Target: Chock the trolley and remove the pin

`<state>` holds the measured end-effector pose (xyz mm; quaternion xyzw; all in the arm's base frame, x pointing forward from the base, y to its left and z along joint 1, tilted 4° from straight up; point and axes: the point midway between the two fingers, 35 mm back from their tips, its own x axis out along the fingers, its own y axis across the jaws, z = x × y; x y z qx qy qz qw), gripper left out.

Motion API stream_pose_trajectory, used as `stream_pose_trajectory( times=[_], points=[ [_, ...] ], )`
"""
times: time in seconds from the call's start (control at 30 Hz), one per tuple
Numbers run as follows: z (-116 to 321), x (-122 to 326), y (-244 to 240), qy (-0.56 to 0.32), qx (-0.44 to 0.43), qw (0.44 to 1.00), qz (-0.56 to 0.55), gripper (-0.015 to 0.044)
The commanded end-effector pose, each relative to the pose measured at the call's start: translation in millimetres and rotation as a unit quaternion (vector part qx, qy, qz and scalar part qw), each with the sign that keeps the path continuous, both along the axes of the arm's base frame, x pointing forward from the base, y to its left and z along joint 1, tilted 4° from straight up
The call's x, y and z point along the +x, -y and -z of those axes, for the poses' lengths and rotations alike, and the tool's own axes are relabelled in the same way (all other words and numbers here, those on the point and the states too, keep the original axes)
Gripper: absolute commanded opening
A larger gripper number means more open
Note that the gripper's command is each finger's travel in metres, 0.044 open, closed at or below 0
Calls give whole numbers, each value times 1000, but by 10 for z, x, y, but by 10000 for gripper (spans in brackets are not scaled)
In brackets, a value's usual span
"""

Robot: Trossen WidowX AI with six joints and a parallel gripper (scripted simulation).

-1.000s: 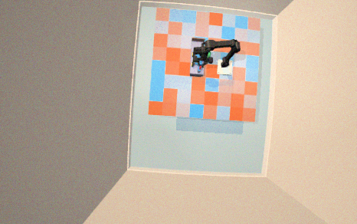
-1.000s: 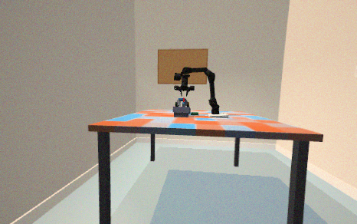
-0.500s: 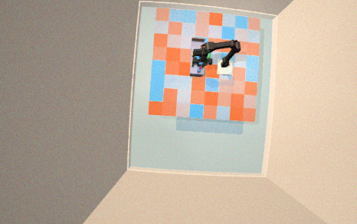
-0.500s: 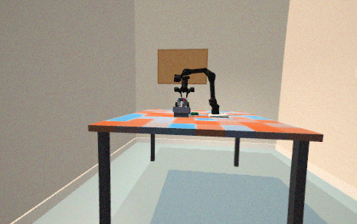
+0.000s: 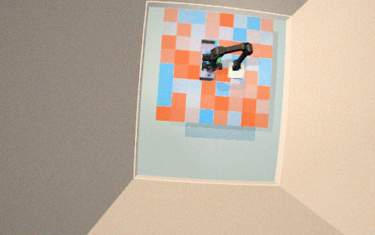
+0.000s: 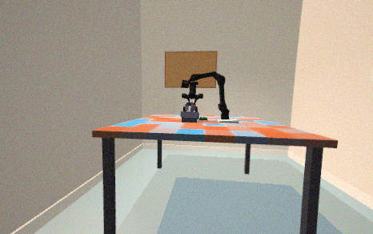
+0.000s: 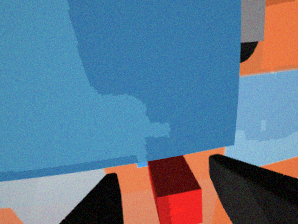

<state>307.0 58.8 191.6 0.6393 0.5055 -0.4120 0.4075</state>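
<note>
The trolley's blue body [image 7: 165,65] fills the upper part of the wrist view, with an edge of a black wheel [image 7: 247,51] at its right. It stands on the grey ramp [image 5: 208,76] [image 6: 190,116]. The stop pin's red head [image 7: 180,207] [image 5: 210,71] stands beside the trolley's end. My gripper [image 7: 164,174] [image 6: 192,102] is partly open over the ramp, pointing down, with its fingers on either side of the red head and gaps between. The green tray [image 5: 219,60] [image 6: 203,119] lies beside the ramp. The chock cannot be made out clearly; the arm hides much of the ramp.
The arm's white base plate [image 5: 231,75] [image 6: 236,120] lies on the table to the right of the ramp and tray. The arm arches from it over the tray side to the ramp. The table top [image 5: 221,103] has a patchwork of orange and blue squares.
</note>
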Motion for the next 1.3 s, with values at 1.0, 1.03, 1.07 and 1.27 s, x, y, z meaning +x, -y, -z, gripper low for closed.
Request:
stream_pose_trajectory(
  times=[1.0,1.03,1.07,1.27],
  points=[
    [43,1,-26,-1,-1,1000,2,0],
    [34,-2,-25,-1,-1,1000,2,0],
    [26,-4,-23,-1,-1,1000,2,0],
    [-16,-14,-13,-2,-1,1000,2,0]
  ],
)
